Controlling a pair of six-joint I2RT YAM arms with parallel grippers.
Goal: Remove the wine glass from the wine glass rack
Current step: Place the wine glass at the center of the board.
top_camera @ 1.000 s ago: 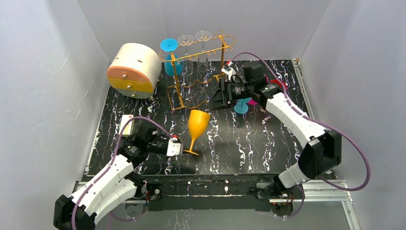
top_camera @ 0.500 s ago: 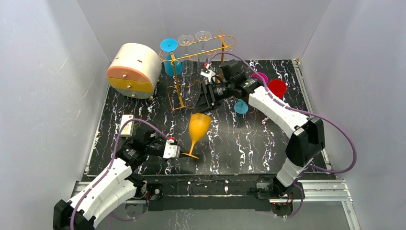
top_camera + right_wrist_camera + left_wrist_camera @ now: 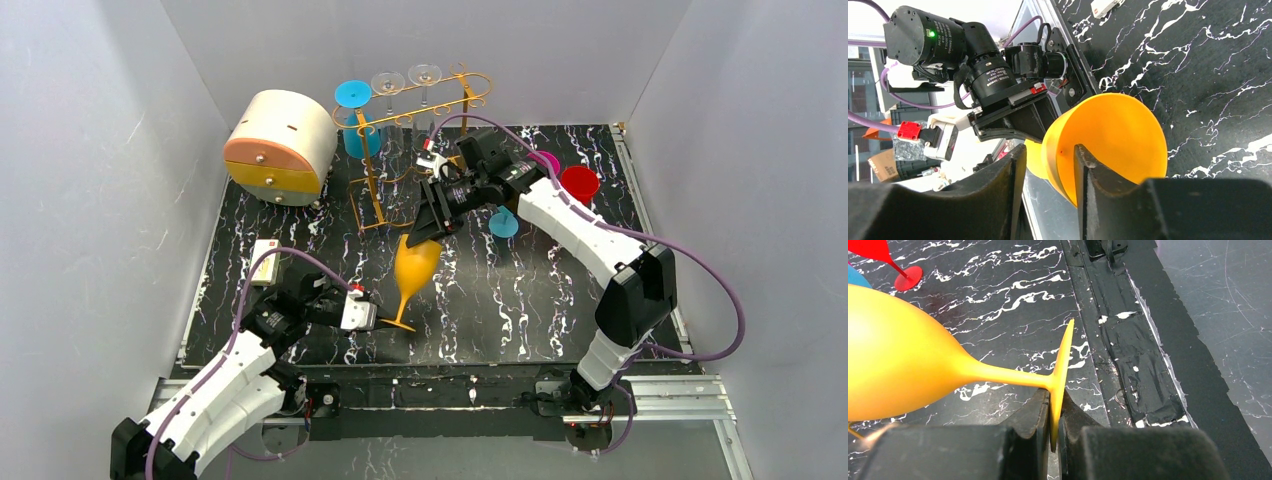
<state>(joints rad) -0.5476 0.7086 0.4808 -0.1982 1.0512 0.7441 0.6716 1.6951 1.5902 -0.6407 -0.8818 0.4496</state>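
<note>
From above: the orange wine glass (image 3: 413,268) is off the wine glass rack (image 3: 464,98), tilted in mid-air (image 3: 520,300) between both arms. Left wrist: the left fingers (image 3: 1035,415) pinch its foot, steadying it. Right wrist: the right fingers (image 3: 1008,190) stand parted astride the bowl's rim, seemingly for a handover.

A round drawer box (image 3: 280,146), cream on top with orange and yellow fronts, is set at the far left of the black, white-veined table (image 3: 520,300). A small white box (image 3: 265,250) is seen near the table's left edge. Toward the far right a red glass (image 3: 579,183) is placed, with a pink glass (image 3: 547,160) just beside it and a partly hidden blue glass (image 3: 503,226) nearer the middle.
</note>
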